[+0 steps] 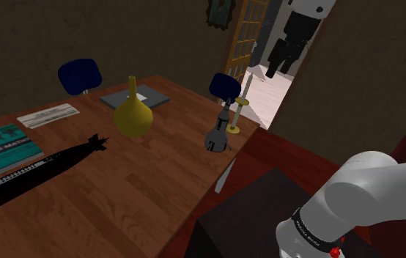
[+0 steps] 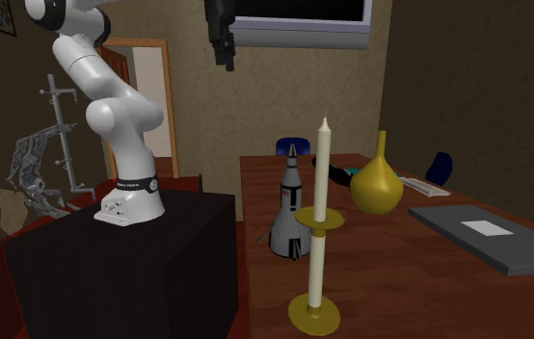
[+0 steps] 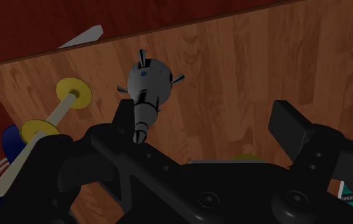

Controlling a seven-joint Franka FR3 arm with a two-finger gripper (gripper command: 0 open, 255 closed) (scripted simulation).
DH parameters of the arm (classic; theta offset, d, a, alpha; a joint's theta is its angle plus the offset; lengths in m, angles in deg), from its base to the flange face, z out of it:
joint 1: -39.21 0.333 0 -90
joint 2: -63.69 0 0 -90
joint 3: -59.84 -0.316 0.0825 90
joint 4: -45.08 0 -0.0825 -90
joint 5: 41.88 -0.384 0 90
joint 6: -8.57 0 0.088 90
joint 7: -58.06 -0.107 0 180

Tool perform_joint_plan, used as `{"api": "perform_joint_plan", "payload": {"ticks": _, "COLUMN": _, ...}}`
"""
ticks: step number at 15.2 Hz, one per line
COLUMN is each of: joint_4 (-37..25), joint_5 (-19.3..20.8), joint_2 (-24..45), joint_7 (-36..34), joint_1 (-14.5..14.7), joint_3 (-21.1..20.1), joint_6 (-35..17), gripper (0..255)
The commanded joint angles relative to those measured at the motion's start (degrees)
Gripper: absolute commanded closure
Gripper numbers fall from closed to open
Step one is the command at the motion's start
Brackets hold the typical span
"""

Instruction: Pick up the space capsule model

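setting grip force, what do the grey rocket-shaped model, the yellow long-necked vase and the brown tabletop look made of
Grey rocket-shaped model: grey with dark bands and a soft sheen, perhaps painted metal or plastic; the look leaves it open. Yellow long-necked vase: plain even yellow, no texture, material unclear. Brown tabletop: wood, by its plank seams and grain.

Arm [image 2: 111,116] raised high, tool [image 2: 225,60] pointing down, fingers [image 3: 293,124] apart
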Motion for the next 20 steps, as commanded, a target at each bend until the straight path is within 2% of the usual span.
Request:
{"api": "perform_joint_plan", "payload": {"ticks": 1, "joint_4": 0.0, "joint_5": 0.0, "joint_2": 0.0, "joint_7": 0.0, "joint_1": 0.0, "joint_3": 0.0, "joint_6": 0.0, "gripper": 0}}
{"api": "perform_joint_plan", "payload": {"ticks": 7, "joint_4": 7.7, "joint_5": 1.0, "joint_2": 3.5, "joint_7": 6.2, "joint_1": 0.8, "joint_3": 3.6, "joint_6": -16.3, "gripper": 0}}
{"api": "perform_joint_plan", "payload": {"ticks": 13, "joint_4": 11.5, "joint_5": 0.6, "joint_2": 11.2, "joint_7": 12.9, "joint_1": 2.2, "joint_3": 7.6, "joint_6": -32.7, "gripper": 0}}
{"api": "perform_joint_plan", "payload": {"ticks": 17, "joint_4": 11.7, "joint_5": -1.3, "joint_2": 18.3, "joint_7": 18.4, "joint_1": 4.0, "joint_3": 10.5, "joint_6": -43.2, "gripper": 0}}
{"api": "perform_joint_plan", "payload": {"ticks": 20, "joint_4": 10.5, "joint_5": -4.3, "joint_2": 24.4, "joint_7": 23.5, "joint_1": 6.1, "joint_3": 12.9, "joint_6": -50.5, "gripper": 0}}
